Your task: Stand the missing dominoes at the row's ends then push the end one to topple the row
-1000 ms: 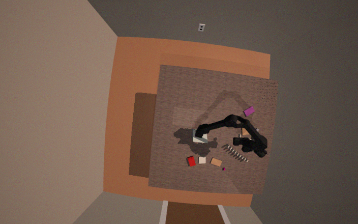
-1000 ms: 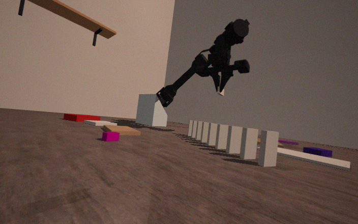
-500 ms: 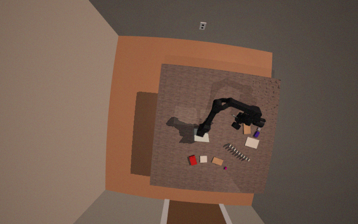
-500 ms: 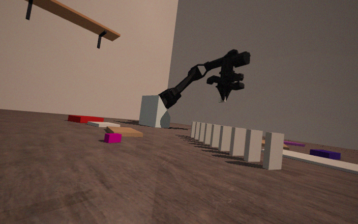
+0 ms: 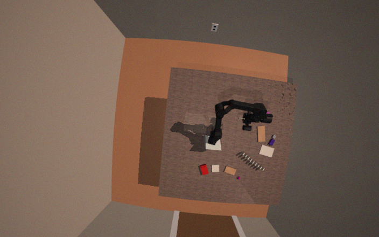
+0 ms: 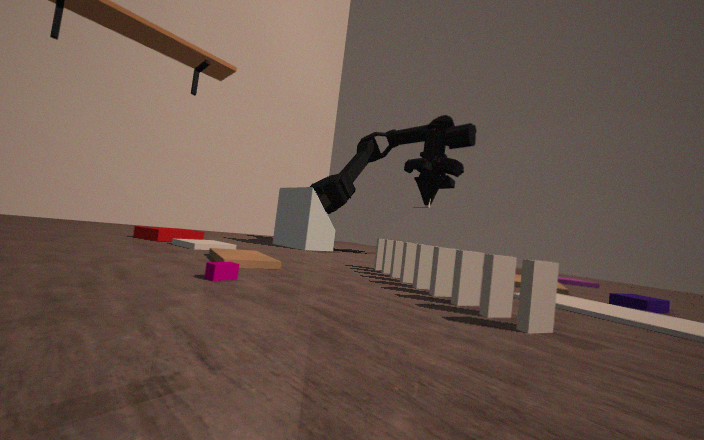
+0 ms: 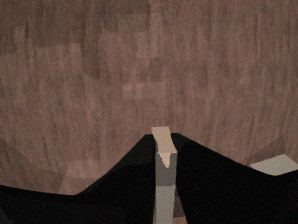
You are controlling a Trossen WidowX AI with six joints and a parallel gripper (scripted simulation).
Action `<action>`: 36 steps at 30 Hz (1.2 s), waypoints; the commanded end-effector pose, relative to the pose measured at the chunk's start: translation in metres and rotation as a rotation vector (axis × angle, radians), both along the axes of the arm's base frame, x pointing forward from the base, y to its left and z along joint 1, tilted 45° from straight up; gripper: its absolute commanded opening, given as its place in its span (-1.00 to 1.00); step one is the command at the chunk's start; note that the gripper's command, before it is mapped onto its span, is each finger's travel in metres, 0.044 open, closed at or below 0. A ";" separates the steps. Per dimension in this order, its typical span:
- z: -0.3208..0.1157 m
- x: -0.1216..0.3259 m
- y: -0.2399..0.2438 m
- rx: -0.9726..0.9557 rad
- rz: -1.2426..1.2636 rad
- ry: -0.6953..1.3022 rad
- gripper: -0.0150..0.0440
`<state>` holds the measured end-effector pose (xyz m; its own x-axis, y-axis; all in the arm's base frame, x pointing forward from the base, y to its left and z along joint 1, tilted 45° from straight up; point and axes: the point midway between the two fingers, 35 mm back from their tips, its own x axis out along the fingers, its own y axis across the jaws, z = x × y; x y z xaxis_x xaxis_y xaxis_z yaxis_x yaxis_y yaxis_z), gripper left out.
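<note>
Several off-white dominoes stand upright in an evenly spaced diagonal row; its near-end domino (image 6: 539,296) (image 5: 263,169) and its far-end domino (image 6: 380,254) (image 5: 243,153) are both upright. My gripper (image 5: 244,118) (image 6: 428,202) (image 7: 161,141) is shut on a pale domino (image 7: 165,175) (image 5: 240,118), held between the fingertips. In the exterior view only a sliver of it shows. The gripper hangs high above the table, off beyond the far end of the row and not touching it. The fingers hide part of the held domino.
Near the row lie a white slab (image 5: 266,151) (image 6: 633,317), a purple block (image 5: 272,142) (image 6: 638,303), a small light grey block (image 5: 273,136) and a tan block (image 5: 261,134). Another tan block (image 5: 230,171) (image 6: 244,258), a pink cube (image 5: 238,178) (image 6: 221,270) and a red block (image 5: 204,169) (image 6: 168,234) lie opposite.
</note>
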<state>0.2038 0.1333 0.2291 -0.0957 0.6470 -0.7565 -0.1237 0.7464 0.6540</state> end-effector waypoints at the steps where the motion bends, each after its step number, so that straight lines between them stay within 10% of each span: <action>1: -0.010 -0.003 0.002 -0.068 0.016 -0.044 -0.41; 36: -0.053 0.014 0.026 -0.433 -0.163 -0.684 -0.41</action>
